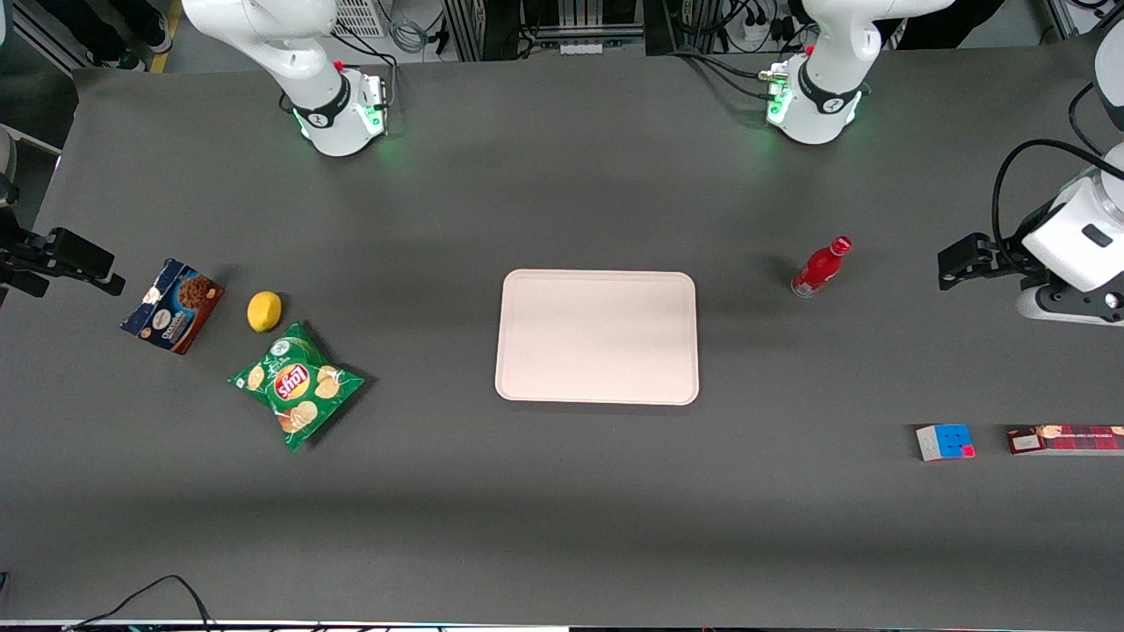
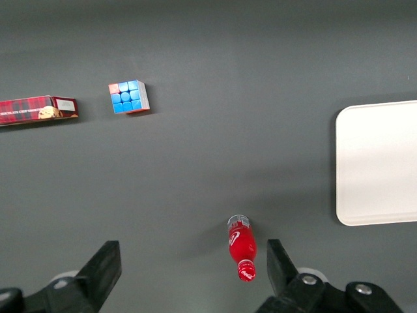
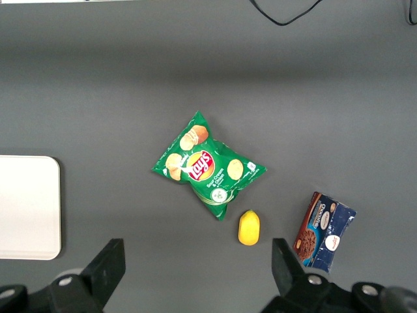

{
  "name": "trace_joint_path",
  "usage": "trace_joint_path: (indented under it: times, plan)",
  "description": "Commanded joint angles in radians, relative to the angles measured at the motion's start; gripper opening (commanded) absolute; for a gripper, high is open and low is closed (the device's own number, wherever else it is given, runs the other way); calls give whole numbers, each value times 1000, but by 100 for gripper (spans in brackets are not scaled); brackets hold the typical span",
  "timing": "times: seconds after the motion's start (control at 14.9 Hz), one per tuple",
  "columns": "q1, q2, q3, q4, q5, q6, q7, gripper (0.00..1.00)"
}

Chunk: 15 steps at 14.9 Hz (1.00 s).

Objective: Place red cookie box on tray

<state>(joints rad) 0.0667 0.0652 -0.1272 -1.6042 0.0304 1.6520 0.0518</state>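
tool [image 2: 189, 274] wide, empty, high over bottle [image 2: 241, 246] — start pose, nothing gripped | red box [image 1: 1067, 440] flat on desk [image 1: 562, 509] at working arm's end, just beside cube [image 1: 946, 441], well apart from tray [image 1: 597, 337] | tray bare, central — likely so either arm reaches

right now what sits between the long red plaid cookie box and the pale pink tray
Only the colourful puzzle cube, close beside the red plaid cookie box; bare table from there to the pale pink tray, in the front view. The open claw hangs above the red bottle.
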Motion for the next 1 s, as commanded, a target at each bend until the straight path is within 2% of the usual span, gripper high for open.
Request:
trace_joint_path:
  times: [0.0, 0.54, 0.8, 0.94]
  plan:
    - [-8, -8, 0, 3, 13, -17, 5, 100]
    - [-7, -2, 1, 3, 17, -17, 37, 100]
    - [2, 18, 47, 4, 20, -3, 164, 100]
    - [5, 45, 78, 18, 28, 9, 288, 100]
